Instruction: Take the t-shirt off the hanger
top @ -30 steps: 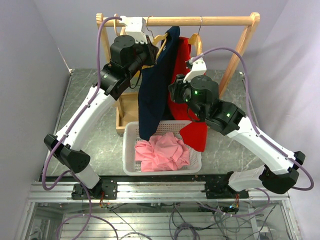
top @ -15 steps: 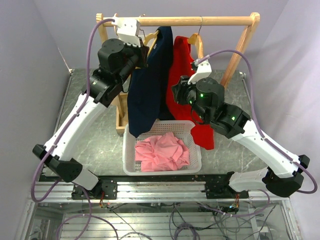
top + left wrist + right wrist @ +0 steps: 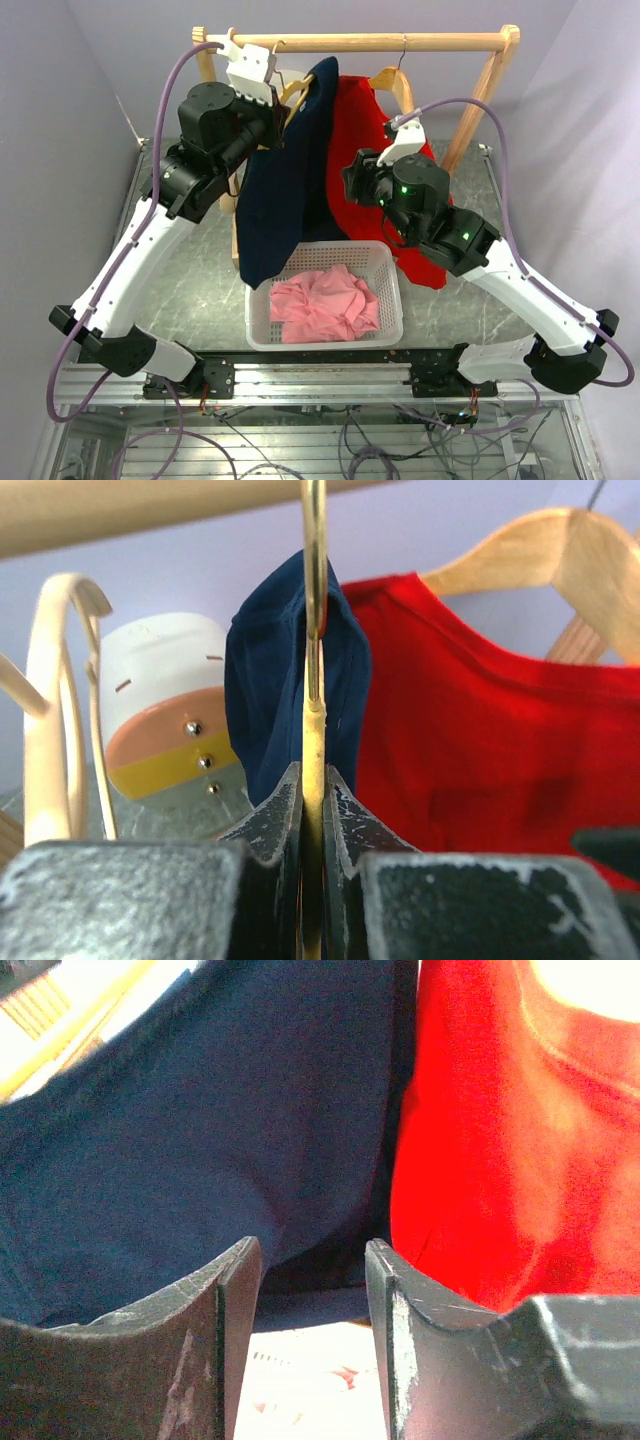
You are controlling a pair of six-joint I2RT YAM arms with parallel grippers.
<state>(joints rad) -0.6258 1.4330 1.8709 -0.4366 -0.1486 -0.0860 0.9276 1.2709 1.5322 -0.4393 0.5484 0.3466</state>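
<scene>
From above, the left arm reaches up and forward with its elbow thrown out to the left. The left gripper [image 3: 283,103] sits just under the wooden rail [image 3: 400,42], at the hanger [image 3: 297,84] carrying the navy t-shirt [image 3: 285,190]. The right arm bends in from the right. Its right gripper [image 3: 350,185] is at the line where the navy cloth meets the red t-shirt [image 3: 370,140]. Compared with half a second ago, the left arm has swung further left. The navy hem has gone with it, from over the basket [image 3: 393,300] to past the basket's left corner. The shirt hangs below the left gripper, its long axis slanting from the collar at upper right to the hem at lower left. The pink cloth [image 3: 325,305] lies in the basket, below the right gripper.

In the left wrist view, the left gripper [image 3: 313,815] is clamped on the neck of the hanger [image 3: 314,735], and the brass hook rises straight up from between the fingers [image 3: 270,820]. The navy t-shirt [image 3: 270,680] drapes just beyond them. The red t-shirt [image 3: 470,740] is off to the right on a second hanger [image 3: 570,550].

In the right wrist view, the right gripper [image 3: 310,1300] has its fingers [image 3: 225,1300] apart, with nothing clamped. The navy t-shirt [image 3: 200,1140] is ahead and to the left, and the red t-shirt [image 3: 500,1140] ahead to the right.
</scene>
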